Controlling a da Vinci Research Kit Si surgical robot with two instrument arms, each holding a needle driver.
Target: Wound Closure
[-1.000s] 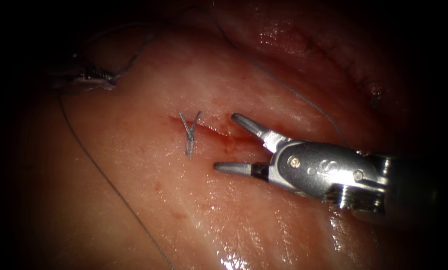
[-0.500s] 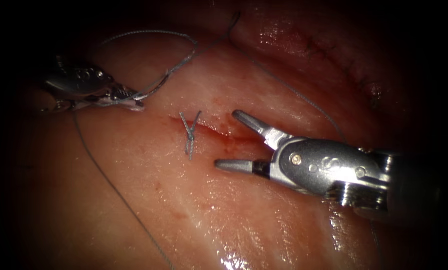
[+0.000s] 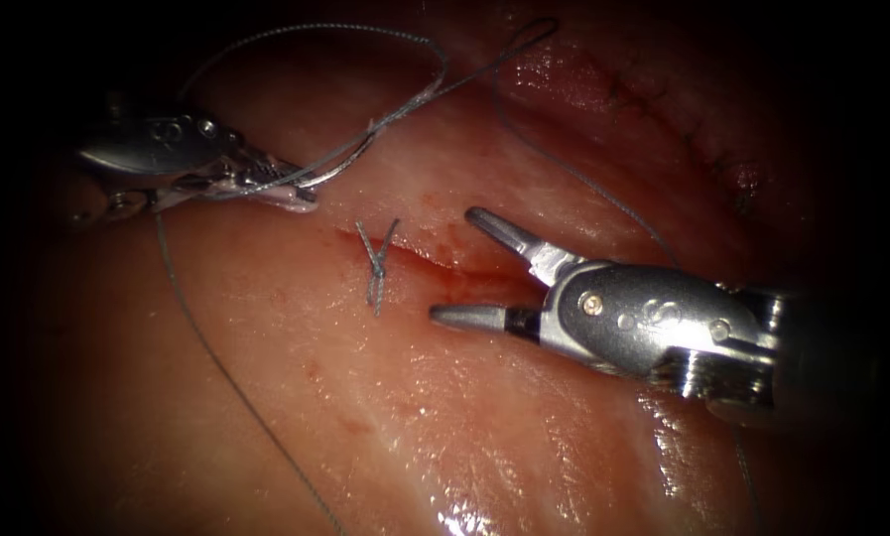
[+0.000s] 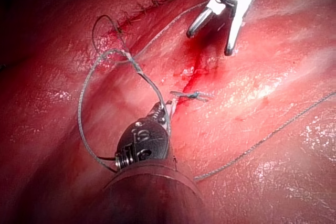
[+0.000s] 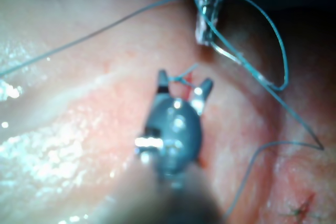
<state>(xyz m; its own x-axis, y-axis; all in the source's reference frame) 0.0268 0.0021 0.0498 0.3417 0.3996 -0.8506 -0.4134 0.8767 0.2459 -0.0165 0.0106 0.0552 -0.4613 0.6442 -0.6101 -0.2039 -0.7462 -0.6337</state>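
Observation:
My left tool (image 3: 291, 189) is shut on the curved needle (image 3: 340, 164) near one end, left of the cut (image 3: 464, 273). The needle rides above the tissue (image 3: 365, 417), not in it. Thread (image 3: 345, 32) runs from its far end in a wide loop over the tissue. A tied stitch with short cut ends (image 3: 377, 268) crosses the cut. My right tool (image 3: 454, 266) stands open over the cut just right of that stitch, holding nothing. In the left wrist view the left tool (image 4: 164, 109) carries the needle (image 4: 149, 82). In the right wrist view the right tool (image 5: 185, 83) brackets the stitch.
A long thread strand (image 3: 216, 357) lies across the tissue on the left. Another strand (image 3: 603, 199) passes behind the right tool. An older stitched line (image 3: 683, 119) sits at the far upper right. Red fluid (image 3: 459, 288) wets the cut between the right tool's jaws.
My left tool has moved right toward the cut with the needle, and the thread loop behind it has widened. The right tool has barely shifted and stays open.

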